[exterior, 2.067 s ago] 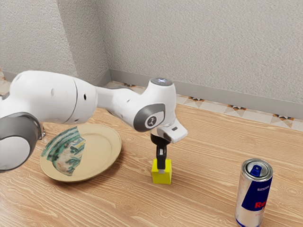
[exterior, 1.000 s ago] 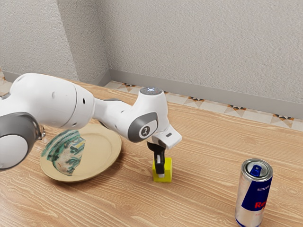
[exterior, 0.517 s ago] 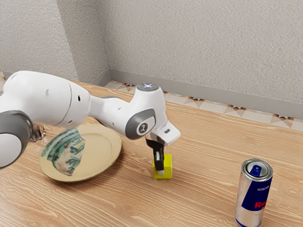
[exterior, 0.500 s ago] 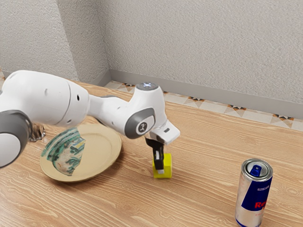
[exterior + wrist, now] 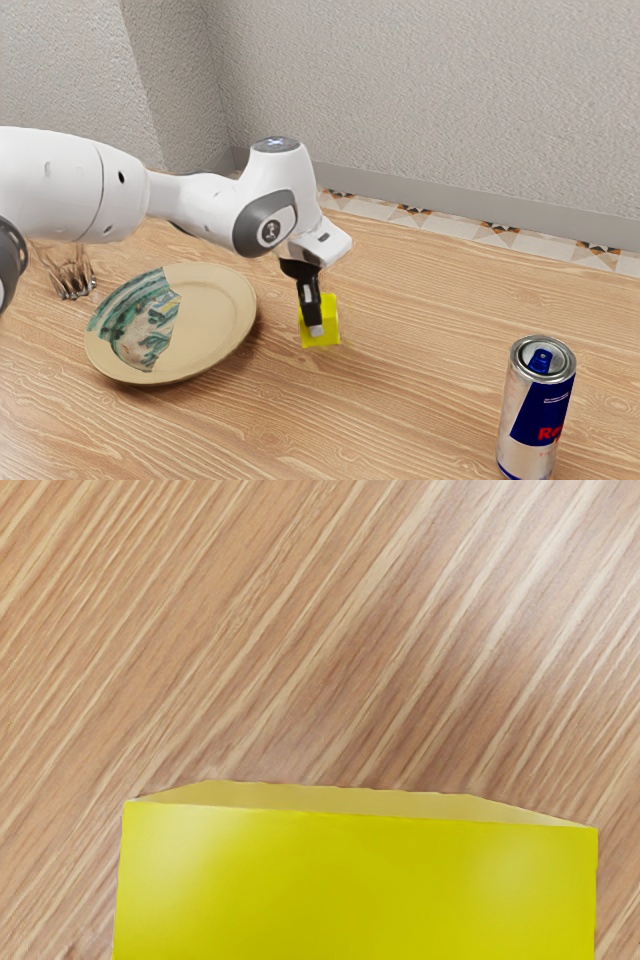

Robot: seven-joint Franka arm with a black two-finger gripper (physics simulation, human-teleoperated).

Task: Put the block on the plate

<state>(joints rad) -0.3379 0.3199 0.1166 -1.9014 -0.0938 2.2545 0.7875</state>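
In the exterior view my gripper point(image 5: 316, 322) is shut on the yellow block point(image 5: 328, 322), which is tilted a little and held just above the table. One black finger lies across the block's near face; the other is hidden behind it. Large and close under the hand, the block point(image 5: 358, 885) appears in the wrist view with wood grain beyond it. The beige plate point(image 5: 215, 318), with a green painted patch, lies on the table toward the exterior view's left from the block, apart from it.
A Red Bull can point(image 5: 540, 405) stands near the front at the exterior view's right. A clear glass object point(image 5: 74, 275) is beside the plate, under the arm. The wooden table point(image 5: 420, 320) stretches between block and can.
My hand has risen and moved toward the exterior view's left with the block, which has come up off the table and nearer the plate. More of the glass object is uncovered.
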